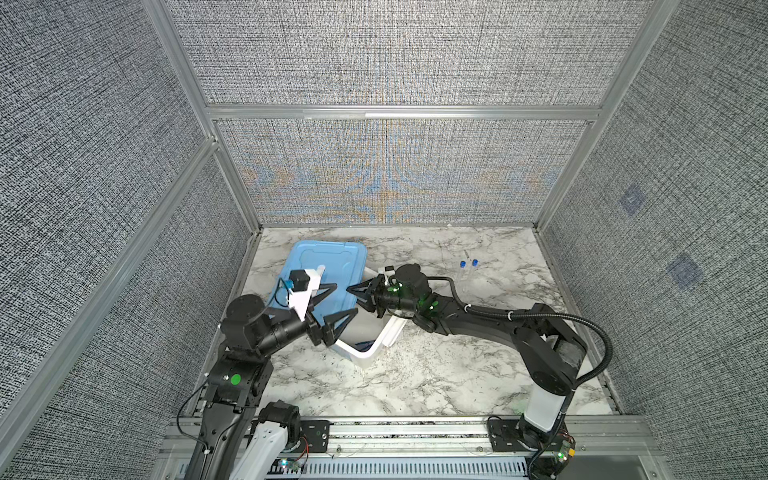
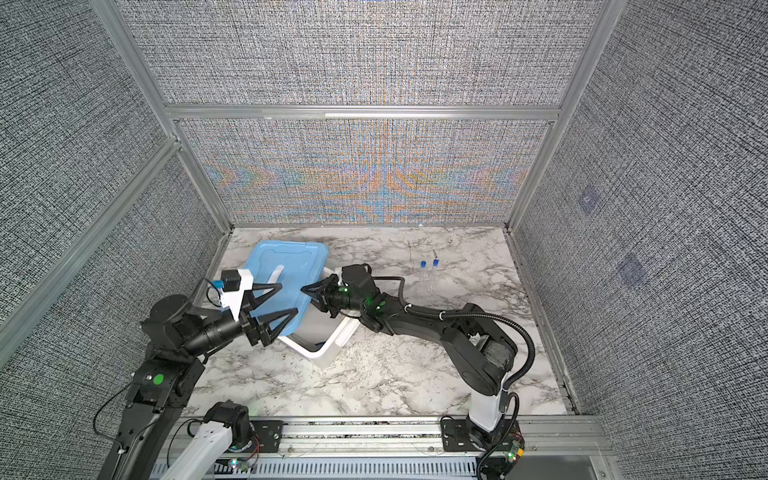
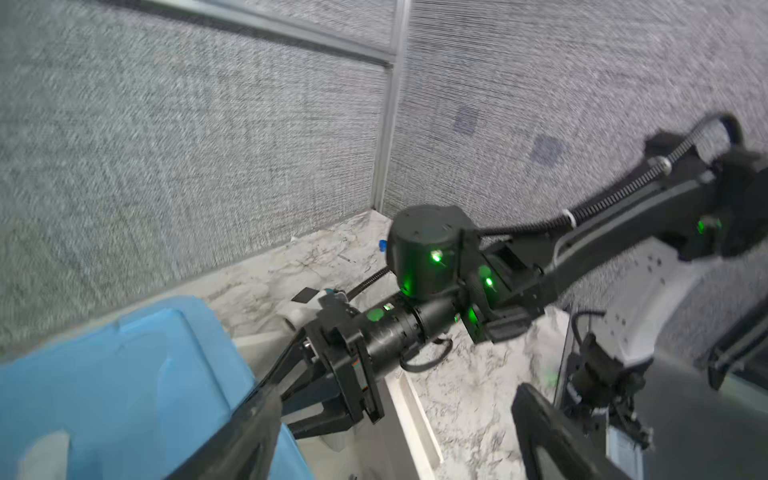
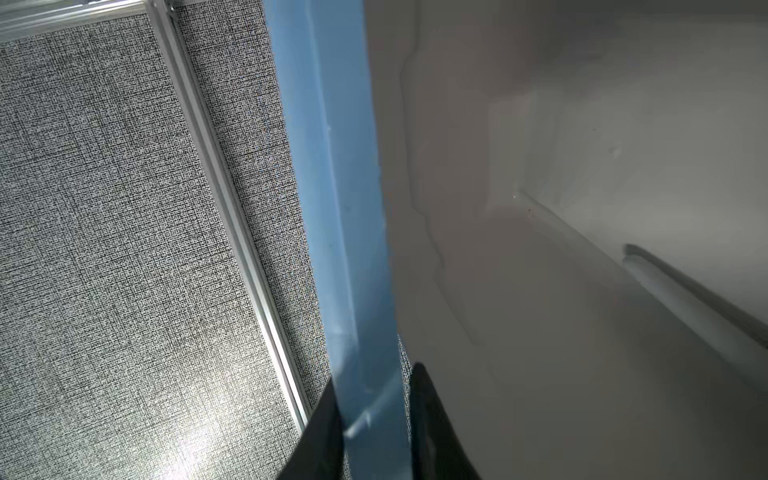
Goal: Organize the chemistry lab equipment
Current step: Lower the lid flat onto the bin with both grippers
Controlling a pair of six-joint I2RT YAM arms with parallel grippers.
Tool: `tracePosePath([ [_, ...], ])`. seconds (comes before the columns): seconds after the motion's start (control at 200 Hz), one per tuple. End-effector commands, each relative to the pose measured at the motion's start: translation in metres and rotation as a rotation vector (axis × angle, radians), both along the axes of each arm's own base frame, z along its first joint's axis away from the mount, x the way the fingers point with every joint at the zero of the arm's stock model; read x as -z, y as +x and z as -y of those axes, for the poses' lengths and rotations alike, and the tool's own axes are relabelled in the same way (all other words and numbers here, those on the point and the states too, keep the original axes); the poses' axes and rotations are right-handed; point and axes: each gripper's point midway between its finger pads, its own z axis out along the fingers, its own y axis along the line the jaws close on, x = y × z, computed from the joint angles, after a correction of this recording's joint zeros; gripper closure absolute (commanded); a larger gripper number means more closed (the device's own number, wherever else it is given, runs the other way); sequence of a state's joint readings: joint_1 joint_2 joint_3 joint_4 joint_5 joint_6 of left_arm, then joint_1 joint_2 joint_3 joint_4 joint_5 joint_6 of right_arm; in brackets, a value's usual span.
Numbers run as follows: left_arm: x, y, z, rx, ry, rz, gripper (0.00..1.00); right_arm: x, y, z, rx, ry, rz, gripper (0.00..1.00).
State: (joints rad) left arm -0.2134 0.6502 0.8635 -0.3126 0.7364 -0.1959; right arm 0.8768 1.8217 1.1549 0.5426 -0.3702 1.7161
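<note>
Left claw (image 1: 346, 298) hangs wide open and empty, left of centre, over the blue lid (image 1: 324, 257) (askew on the white tub (image 1: 365, 353)). Right claw (image 4: 374, 374) pinches the lid's right edge. Two blue-capped tubes (image 1: 462, 264) lie on the bench (image 1: 436, 374) at its upper right, well apart from the tub.

Left wrist view is blurred: the left gripper (image 3: 395, 388) shows as dark smears, cut off at the frame edge. In both top views the large white rectangular plastic tub (image 1: 368, 353) is mostly covered by the flat blue plastic lid (image 1: 324, 257) and both arms, contents mostly hidden. Bodies of the two clear tubes with blue caps (image 2: 434, 272) are barely readable against the marble bench (image 2: 374, 382). In the right wrist view the right gripper (image 4: 374, 378) is cropped to its tips.
</note>
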Motion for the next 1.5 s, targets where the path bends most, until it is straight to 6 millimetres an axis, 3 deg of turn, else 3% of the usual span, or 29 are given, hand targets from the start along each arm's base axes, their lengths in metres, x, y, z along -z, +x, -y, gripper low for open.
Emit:
tracePosePath([
  [0.0,0.035,0.036,-0.048,-0.416,-0.012,-0.351,0.12,0.004,-0.002,0.0,0.0,0.021,-0.031,0.75],
  [0.14,0.073,0.04,-0.126,-0.878,0.206,-0.542,0.08,0.016,-0.004,0.003,0.003,0.011,-0.048,0.67],
  [0.25,0.086,0.03,-0.165,-1.077,0.301,-0.583,0.06,0.019,-0.005,0.01,0.007,-0.02,-0.043,0.63],
  [0.475,0.118,0.033,-0.184,-1.099,0.308,-0.702,0.01,0.02,-0.002,0.033,0.042,-0.123,0.009,0.6],
  [0.635,0.127,0.039,-0.195,-1.106,0.348,-0.732,0.01,0.022,-0.001,0.046,0.057,-0.187,0.037,0.56],
  [0.78,0.139,0.051,-0.191,-1.054,0.305,-0.786,0.01,0.019,-0.003,0.05,0.032,-0.274,0.091,0.48],
  [0.995,0.148,0.058,-0.171,-0.937,0.232,-0.841,0.05,0.009,-0.003,0.05,0.001,-0.401,0.208,0.47],
  [1.195,0.145,0.056,-0.142,-0.775,0.134,-0.773,0.11,0.007,0.002,0.047,-0.028,-0.495,0.303,0.46],
  [1.326,0.153,0.05,-0.135,-0.743,0.124,-0.817,0.15,0.013,0.002,0.039,-0.075,-0.526,0.316,0.46],
  [1.496,0.151,0.046,-0.114,-0.627,0.066,-0.843,0.22,0.011,0.006,0.039,-0.094,-0.624,0.378,0.47],
])
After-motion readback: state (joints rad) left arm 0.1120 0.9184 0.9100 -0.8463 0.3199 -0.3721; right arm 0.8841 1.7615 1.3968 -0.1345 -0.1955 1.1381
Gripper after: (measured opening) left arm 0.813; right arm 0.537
